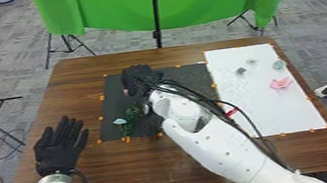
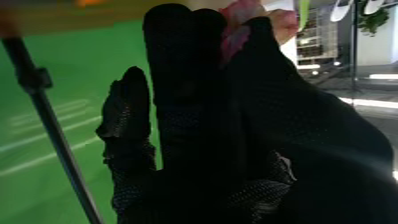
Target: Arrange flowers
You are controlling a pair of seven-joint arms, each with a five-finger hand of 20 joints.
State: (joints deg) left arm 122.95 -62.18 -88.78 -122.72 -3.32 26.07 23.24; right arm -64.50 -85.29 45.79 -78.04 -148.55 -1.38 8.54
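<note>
Pink bloom (image 2: 235,43): sat between thumb and fingertips of the right hand (image 1: 139,75), which pinched it, over the far left part of the black mat (image 1: 171,125). Nearer on that mat, toward its left side, lay a pale blue flower (image 1: 120,121) with green stems and leaves (image 1: 128,129); the stems reached the mat's near edge. Right arm (image 1: 204,137) slanted in from the near right, across the mat's right part and the near left corner of the white board (image 1: 270,111), taking up that passage. Board adjoined the mat on the right; its outer side ran near the table's right edge. On it: pink blossom (image 1: 281,83) and grey-green flower (image 1: 279,64) close to the right border, two small greyish pieces (image 1: 241,70). Orange tabs dotted both borders. Left hand (image 1: 59,145) was open, fingers released, near the left edge of the table (image 1: 143,170); a strip of brown wood separated it from the mat, leaving sideways room
</note>
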